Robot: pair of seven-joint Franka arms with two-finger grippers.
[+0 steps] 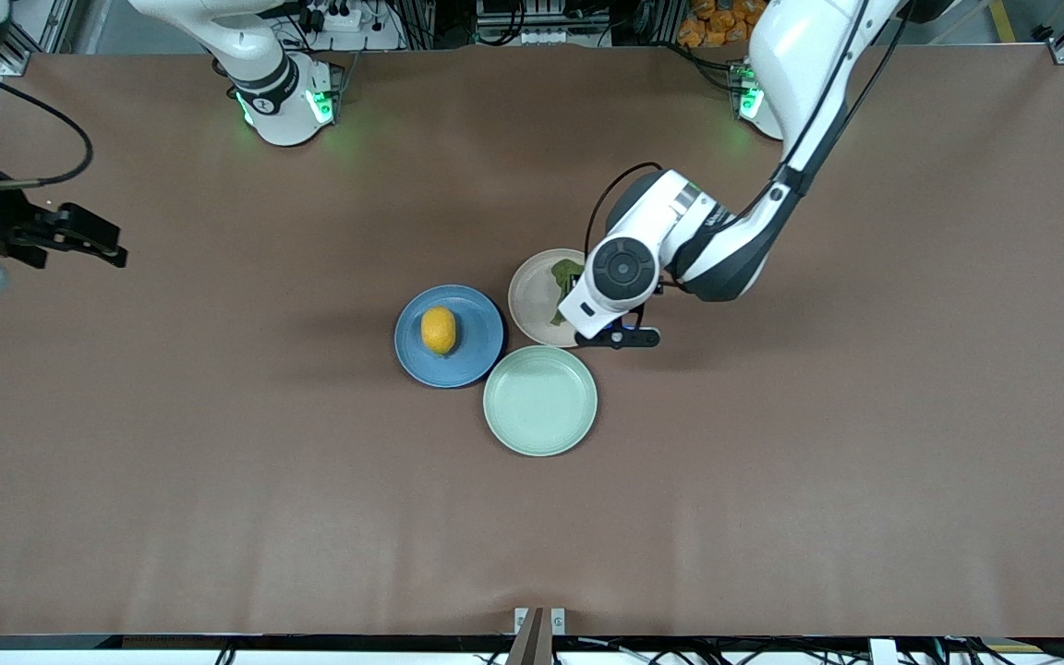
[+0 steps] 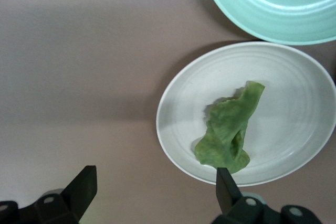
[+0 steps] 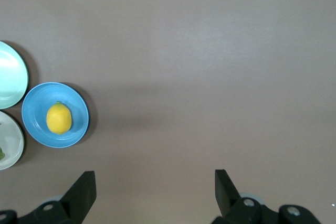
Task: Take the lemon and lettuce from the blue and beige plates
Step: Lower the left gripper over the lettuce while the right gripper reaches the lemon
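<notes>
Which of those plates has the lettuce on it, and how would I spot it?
Three plates cluster mid-table. The beige plate is the one farthest from the front camera, under the left gripper. Only it holds the lettuce; the blue plate holds a lemon.

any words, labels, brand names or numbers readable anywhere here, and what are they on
None can be read in any view.
The lemon, blue plate, lettuce, beige plate and mint-green plate are all plain, with no print.
The left tool, open over the edge of the beige plate, and the right tool, open and moving over bare table at the right arm's end, carry no visible marking.
</notes>
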